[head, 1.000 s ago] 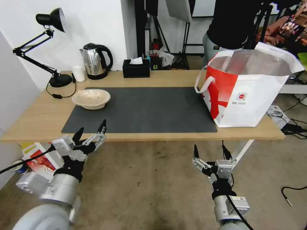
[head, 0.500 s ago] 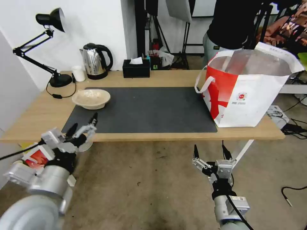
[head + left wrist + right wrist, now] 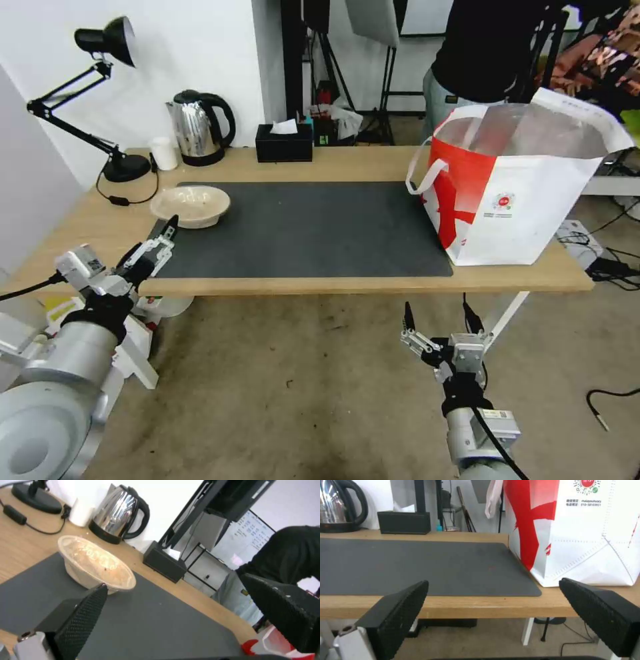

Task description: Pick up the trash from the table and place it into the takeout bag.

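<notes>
A small work room w/ white wall behind, and a long light-wood bench [image 3: 333,163] that carries a dark grey mat [image 3: 300,230]. On the far edge stand a lamp [image 3: 110,100], a kettle [image 3: 200,127] and a black tissue box [image 3: 285,143]. The bag [image 3: 527,180] stands upright at the right end of the bench, mouth open to the top, foil lining visible, just beside the mat's right edge. The trash I can see on the bench is one item: the bowl [image 3: 191,205], shallow, beige, oval, right way up on the far-left corner of the mat, w/ pale residue inside, seen well in the left wrist view [image 3: 96,563]. The left pincer [image 3: 148,252] is wide open and holds nothing; it hangs over the near-left part of the bench, and the bowl lies just ahead of it, slightly to the right, near but not touching. The bowl is oval, with its long axis running left to right; approx. any side of the rim should do, I think. The left arm is clearly the nearer one. The right pincer [image 3: 440,320] is also wide open and empty, parked low in front of the bench edge, below the bag and well apart from the bowl. Judging from this, the bowl is not yet picked.
</notes>
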